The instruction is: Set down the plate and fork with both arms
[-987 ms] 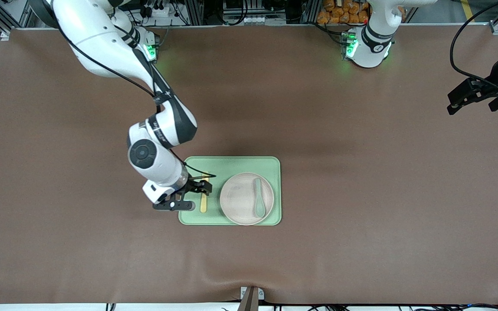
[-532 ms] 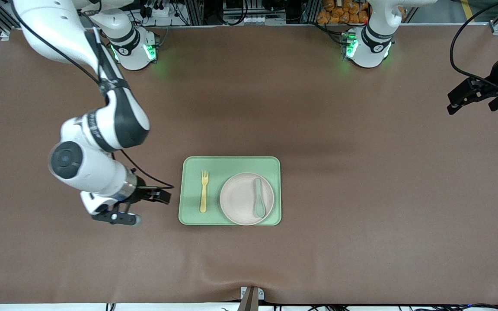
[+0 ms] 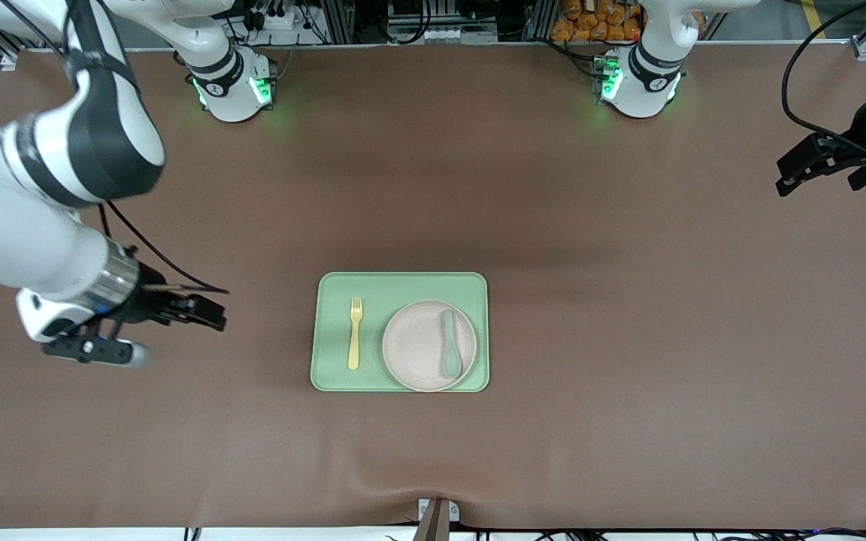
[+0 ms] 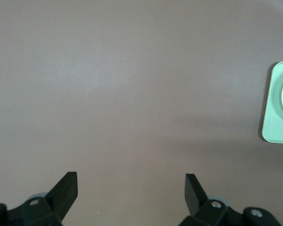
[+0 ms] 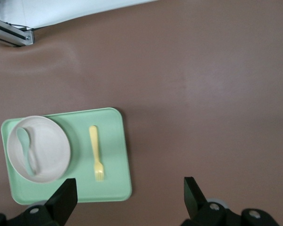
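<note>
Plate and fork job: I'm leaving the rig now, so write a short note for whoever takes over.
Right gripper: jaws open, empty, over bare table toward the right arm's end.
Left gripper: jaws open, empty, waiting over the left arm's end of the table.
Fork lies flat on the green tray, beside the plate. The plate is on the tray too, with a spoon on it.
Done: plate and fork placed. Left: nothing apparent.

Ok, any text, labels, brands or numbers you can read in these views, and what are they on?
None can be read.
Round markings on the arms' green-lit bases: too small to make out.
Light green rectangular tray, pale beige-pink round plate, pale yellow plastic fork, grey-green spoon: no text.
</note>
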